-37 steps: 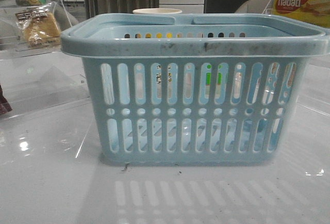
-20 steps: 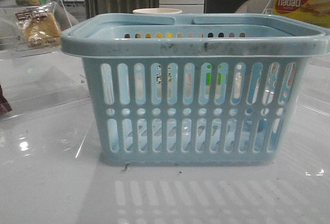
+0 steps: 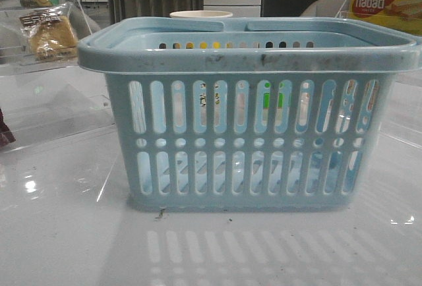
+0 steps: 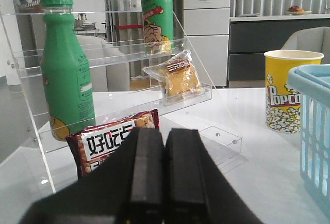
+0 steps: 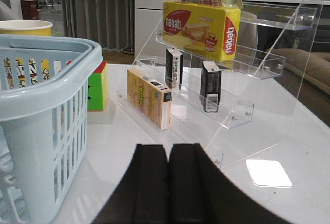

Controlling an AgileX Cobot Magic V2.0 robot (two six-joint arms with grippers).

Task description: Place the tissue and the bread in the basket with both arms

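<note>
Two grippers, both with jaws pressed together, nothing between them, neither visible from the front camera.

Far left: clear acrylic tiered shelf (image 4: 198, 92). Green bottle (image 4: 66, 72) upright on a lower step, second green bottle (image 4: 157, 15) higher up. Bread (image 4: 178, 78) in its clear wrapper sits on a middle step, leaning back, printed end up. Red snack pack (image 4: 111, 141) with white characters lies at the foot of the shelf, just ahead of the left gripper (image 4: 164, 177). Left gripper fingers (image 4: 147, 172) touch along their full length, empty.

Yellow popcorn cup (image 4: 286, 97) stands on the white table (image 3: 66, 233), between that shelf and the basket, close behind the basket's rim.

Centre: light blue basket (image 3: 250, 138) upright on the table, scuffed rim, handles folded down. Can't make out its contents through the slots.

Right of basket: coloured cube (image 5: 97, 87) just beside its wall. Then a second acrylic shelf (image 5: 242, 110). Yellow carton (image 5: 149, 97) on the lowest step. Two dark tissue packs stand on end on the middle step, one (image 5: 174, 68) nearer the basket, the other (image 5: 210, 85) showing a barcode label. Yellow-red nabati box (image 5: 202, 28) on the next step up.

Right gripper (image 5: 168, 182) sits low, pointed at that shelf, well apart from the tissue, clamped on nothing.
</note>
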